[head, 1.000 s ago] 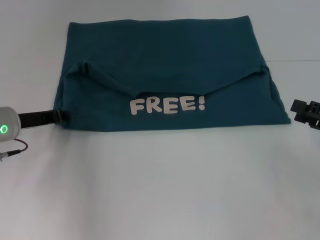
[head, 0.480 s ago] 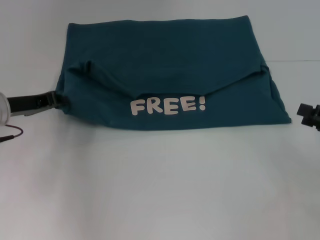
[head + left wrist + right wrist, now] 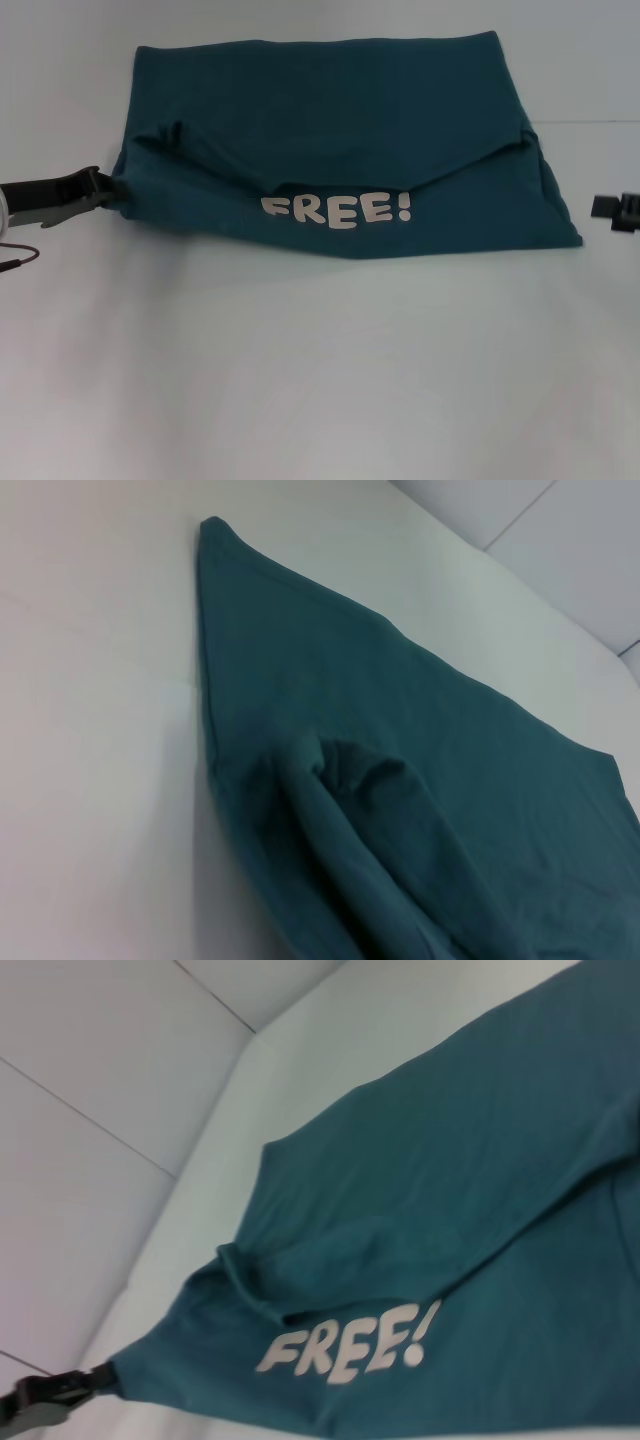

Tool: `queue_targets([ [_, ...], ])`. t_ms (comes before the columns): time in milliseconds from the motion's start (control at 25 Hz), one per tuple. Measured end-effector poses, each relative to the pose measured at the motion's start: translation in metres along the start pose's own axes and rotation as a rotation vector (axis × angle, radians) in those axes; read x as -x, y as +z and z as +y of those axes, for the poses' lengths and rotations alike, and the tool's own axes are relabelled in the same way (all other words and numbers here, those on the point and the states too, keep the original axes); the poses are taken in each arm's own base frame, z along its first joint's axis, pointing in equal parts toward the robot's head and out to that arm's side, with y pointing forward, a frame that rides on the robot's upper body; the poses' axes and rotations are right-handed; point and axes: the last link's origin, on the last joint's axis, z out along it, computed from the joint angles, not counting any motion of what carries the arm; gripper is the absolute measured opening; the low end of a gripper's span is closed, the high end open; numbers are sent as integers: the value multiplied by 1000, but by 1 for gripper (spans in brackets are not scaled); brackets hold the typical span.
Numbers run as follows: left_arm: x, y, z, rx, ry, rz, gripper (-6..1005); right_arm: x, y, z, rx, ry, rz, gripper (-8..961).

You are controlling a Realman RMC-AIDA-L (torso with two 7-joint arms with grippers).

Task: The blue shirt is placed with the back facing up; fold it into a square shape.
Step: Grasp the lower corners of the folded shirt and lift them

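The blue shirt [image 3: 330, 110] lies partly folded on the white table, with a white "FREE!" print [image 3: 337, 209] near its front edge and both sleeve sides folded in. My left gripper [image 3: 100, 187] is shut on the shirt's front left corner and holds it slightly off the table; it also shows in the right wrist view [image 3: 95, 1385]. My right gripper [image 3: 612, 210] is at the far right, just off the shirt's right edge and not touching it. The shirt also shows in the left wrist view [image 3: 400, 730] and the right wrist view [image 3: 450, 1190].
The white table [image 3: 320, 380] stretches in front of the shirt. A thin red cable [image 3: 20, 262] hangs by my left arm at the left edge. White wall panels [image 3: 90, 1110] stand behind the table.
My left gripper has moved up and back with the shirt's front left corner, so the front hem has lifted and covers the bottom of the "F". My right gripper has hardly moved.
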Motion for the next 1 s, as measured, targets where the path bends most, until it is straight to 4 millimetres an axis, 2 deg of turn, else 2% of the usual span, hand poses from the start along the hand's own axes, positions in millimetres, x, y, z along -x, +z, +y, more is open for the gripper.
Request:
queue_targets([
  [200, 0, 0, -1, -4, -14, -1, 29, 28, 10, 7, -78, -34, 16, 708],
  [400, 1, 1, -2, -8, -16, -3, 30, 48, 24, -5, -286, -16, 51, 707],
  [680, 2, 2, 0, -7, -17, -5, 29, 52, 48, -4, -380, -72, 103, 706],
  [1000, 3, 4, 0, -7, -19, 0, 29, 40, 72, -8, -456, -176, 142, 705],
])
